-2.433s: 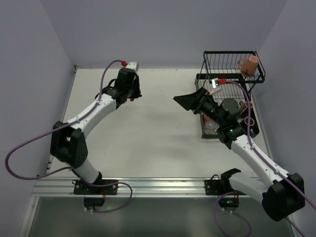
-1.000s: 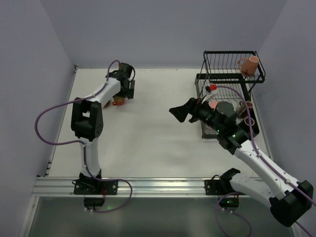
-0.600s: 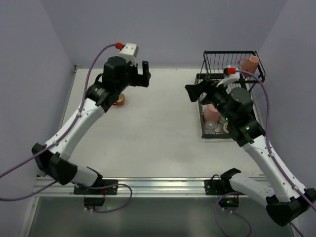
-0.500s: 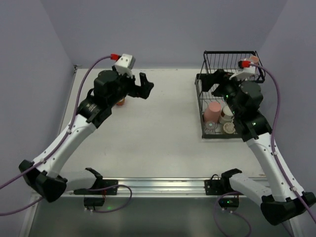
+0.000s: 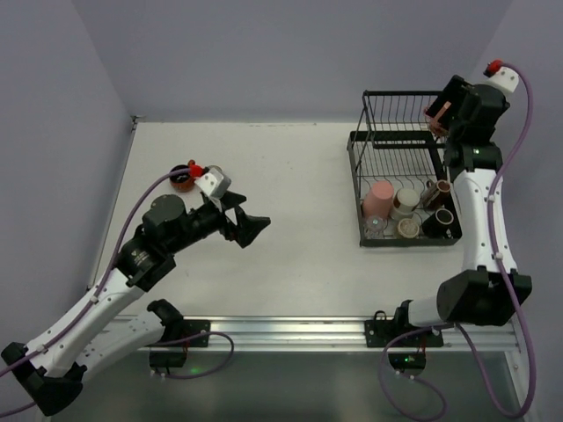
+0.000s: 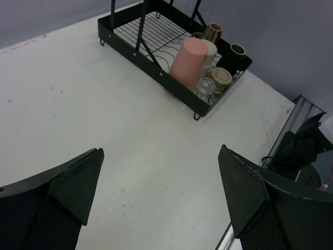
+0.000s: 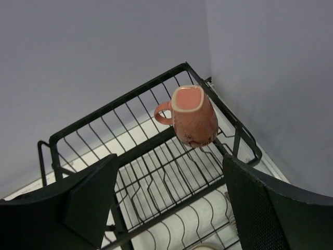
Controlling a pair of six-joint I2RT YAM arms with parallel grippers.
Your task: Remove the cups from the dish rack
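Hands had repositioned: the right hand (image 7: 166,174), spread wide and empty, had moved right from high above the table, left of the black wire dish rack (image 5: 400,149) to hover over the salmon pink ceramic mug (image 7: 191,117) in the rack's upper basket. The left hand (image 5: 244,225), likewise open and empty, had drawn back well left of the rack. Unloading looked far from done.
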